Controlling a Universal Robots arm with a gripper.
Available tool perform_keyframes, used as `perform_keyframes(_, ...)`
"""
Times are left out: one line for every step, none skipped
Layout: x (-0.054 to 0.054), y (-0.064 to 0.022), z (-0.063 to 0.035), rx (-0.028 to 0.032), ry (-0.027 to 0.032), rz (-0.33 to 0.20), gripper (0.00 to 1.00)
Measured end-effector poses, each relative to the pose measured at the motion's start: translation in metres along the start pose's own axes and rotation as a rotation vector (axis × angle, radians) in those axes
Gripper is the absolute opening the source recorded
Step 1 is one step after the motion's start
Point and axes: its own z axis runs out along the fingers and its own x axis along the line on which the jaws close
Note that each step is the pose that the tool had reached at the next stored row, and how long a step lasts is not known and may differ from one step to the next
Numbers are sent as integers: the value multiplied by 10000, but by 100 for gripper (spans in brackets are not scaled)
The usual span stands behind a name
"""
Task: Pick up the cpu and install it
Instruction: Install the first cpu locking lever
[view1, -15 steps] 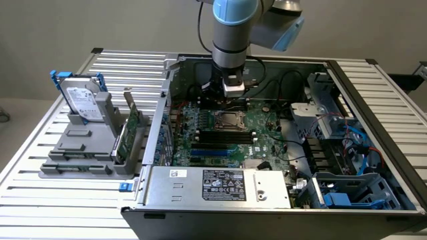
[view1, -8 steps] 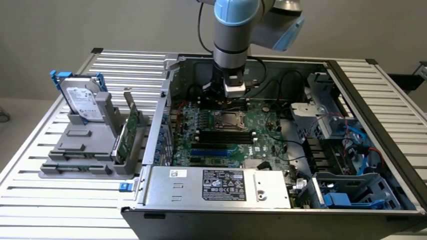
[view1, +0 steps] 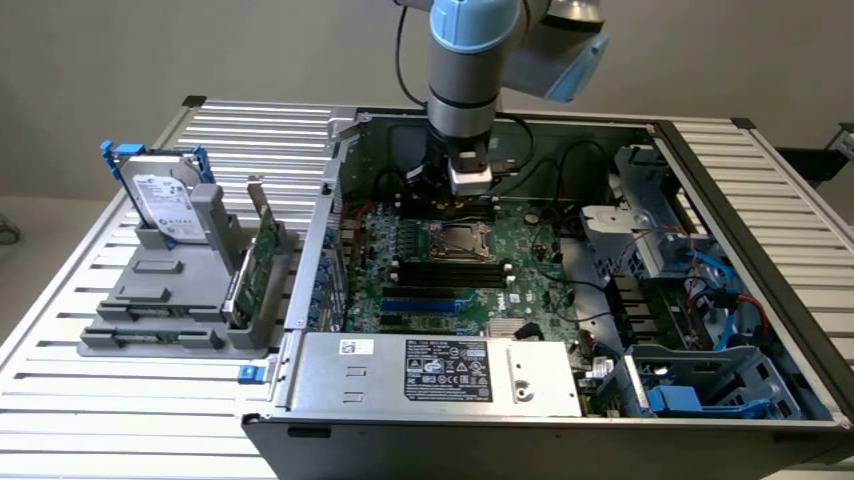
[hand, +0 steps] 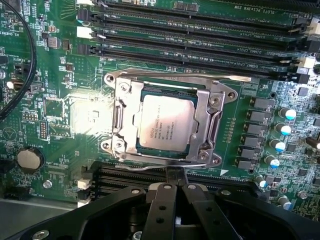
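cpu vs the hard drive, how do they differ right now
Size: the cpu is a small square chip; the hard drive is much larger and oblong.
Pose: the cpu lies flat; the hard drive stands on edge.
Place: the cpu sits in the motherboard socket; the hard drive stands in a grey holder outside the case.
Both have silvery faces.

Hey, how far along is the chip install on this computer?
Done, it seems: the chip lies flat in its socket frame on the motherboard. In hand: nothing; the gripper is shut and empty, near the socket. Left: I cannot tell whether the frame is latched.
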Motion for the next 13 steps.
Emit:
perform_keyframes(2, 0, 2, -5, -1, -1, 11)
perform_keyframes(4, 0, 3, -9, -2, -1, 11)
perform_keyframes(6, 0, 5, -15, -2, 0, 11)
perform_keyframes(7, 0, 6, -20, -2, 0, 11)
perform_keyframes(12, 0, 11, -51, -6, -1, 11)
perform_keyframes(18, 0, 16, -85, -10, 0, 11)
perform_keyframes(20, 0, 18, -97, -12, 0, 11)
perform_keyframes(22, 0, 20, -108, -13, -1, 11)
perform_keyframes(24, 0, 22, -120, -15, -1, 11)
perform_keyframes(25, 0, 23, -132, -16, -1, 11)
perform_keyframes(26, -4, 28, -153, -18, -3, 11)
perform_keyframes(27, -10, 31, -177, -23, -2, 11)
perform_keyframes(28, -17, 32, -178, -28, -1, 11)
